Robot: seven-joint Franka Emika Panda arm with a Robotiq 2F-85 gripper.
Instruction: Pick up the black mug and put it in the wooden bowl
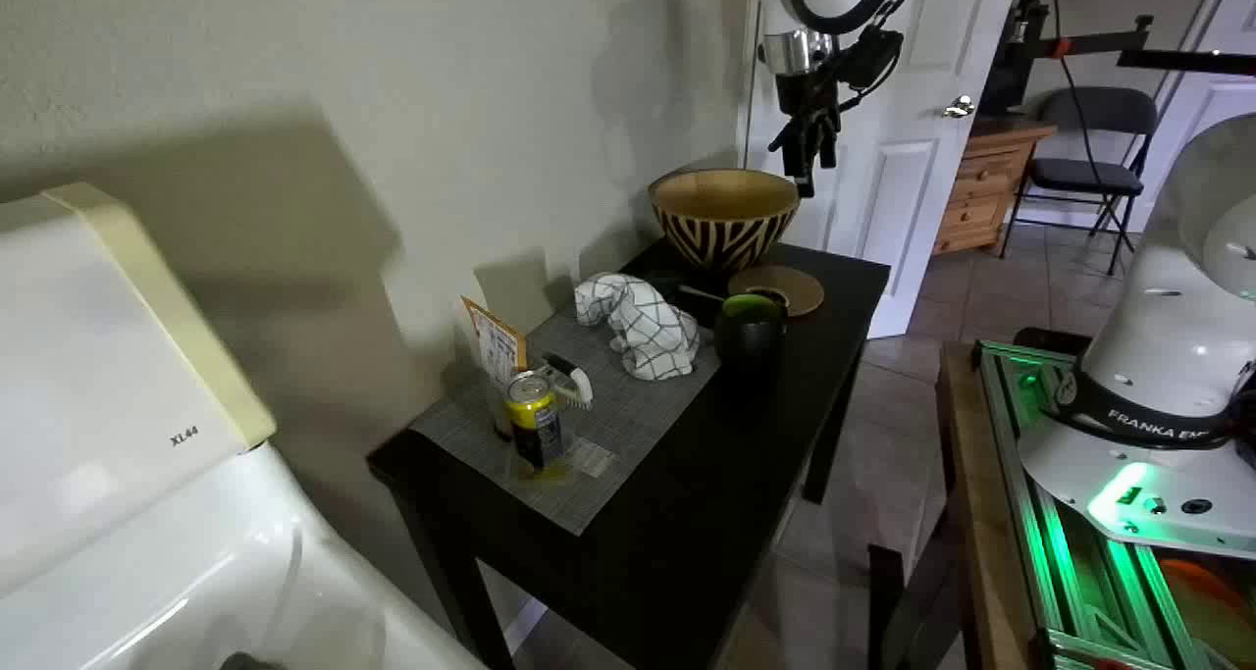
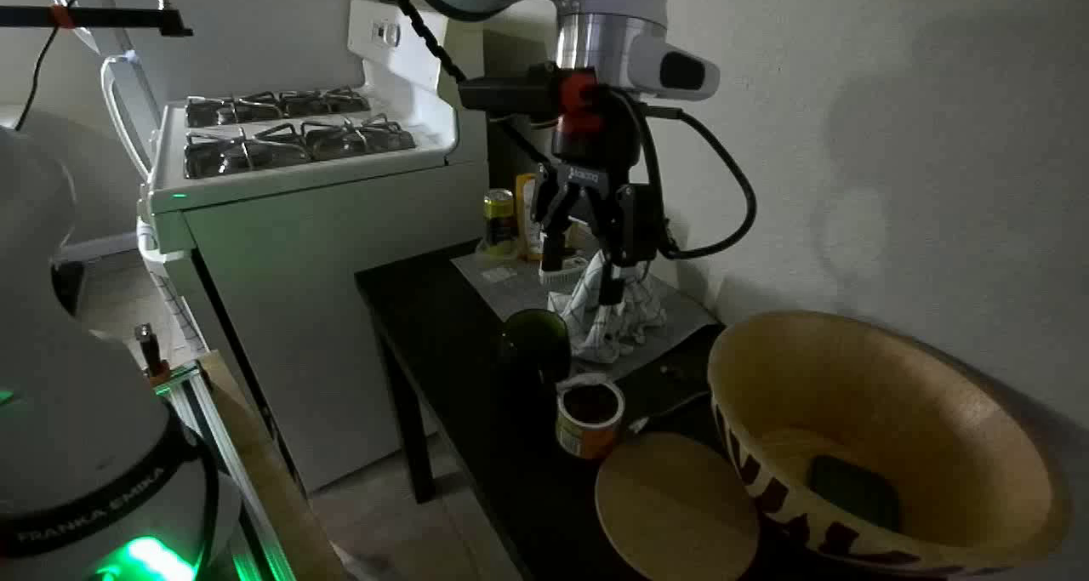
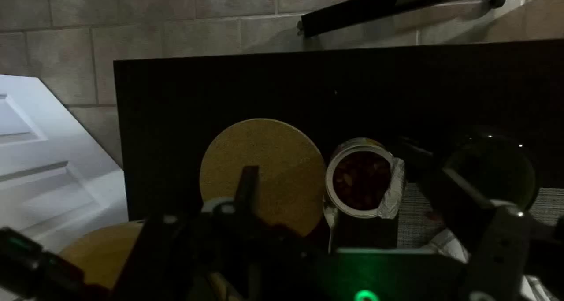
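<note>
Hanging well above the dark, narrow bench (image 1: 677, 513), the black two-fingered claw (image 2: 582, 283) has its fingers spread wide with nothing between them. Beneath it, going by the wrist view, are a flat round tan disc (image 3: 269, 160) and a small orange-labelled, white-rimmed tub (image 2: 587, 441). Just beside the tub, upright on the bench, stands the black cylindrical mug (image 1: 750, 344) with the green inside, near a crumpled white checked cloth (image 1: 648, 335). On the far side of the disc from the mug sits the large round wooden bowl (image 1: 724, 243), striped dark and light outside. A dark shape (image 2: 853, 490) lies in it; I can't make out what.

I'd call this the approach, the mug not yet gripped. The claw needs to shift sideways over the mug, line up, and come down without clipping the tub; the lift afterwards must clear the bowl's rim.
</note>
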